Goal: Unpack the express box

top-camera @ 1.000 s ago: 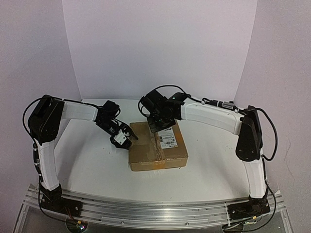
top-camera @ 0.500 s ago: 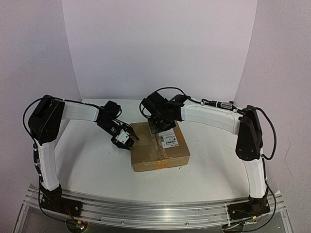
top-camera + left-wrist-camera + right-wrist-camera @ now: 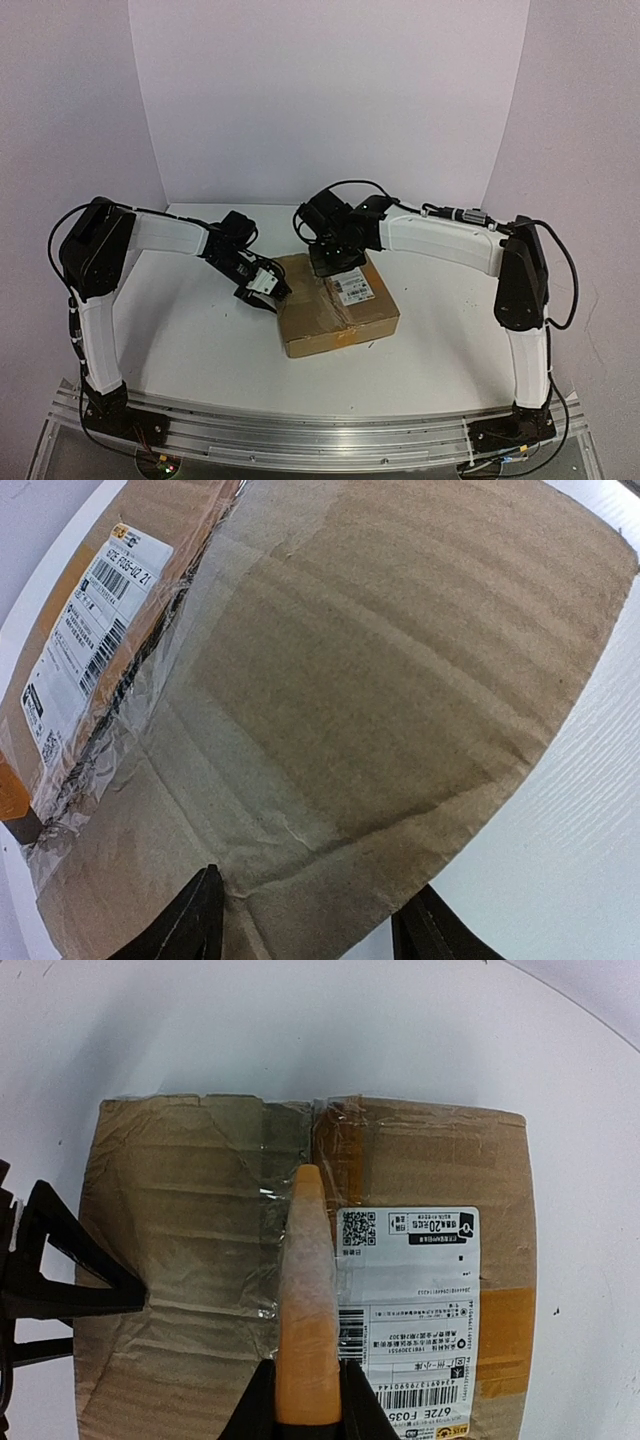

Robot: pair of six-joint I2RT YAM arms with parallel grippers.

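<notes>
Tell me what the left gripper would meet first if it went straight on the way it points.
The express box: the left gripper points at its cardboard edge, which lies between the open fingers. Depth is unclear, so it might slide over the top face instead.

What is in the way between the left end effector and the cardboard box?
Nothing visible. The left end effector has its open fingers right at the edge of the box on the table. The right end effector holds an orange tool over the box's tape.
</notes>
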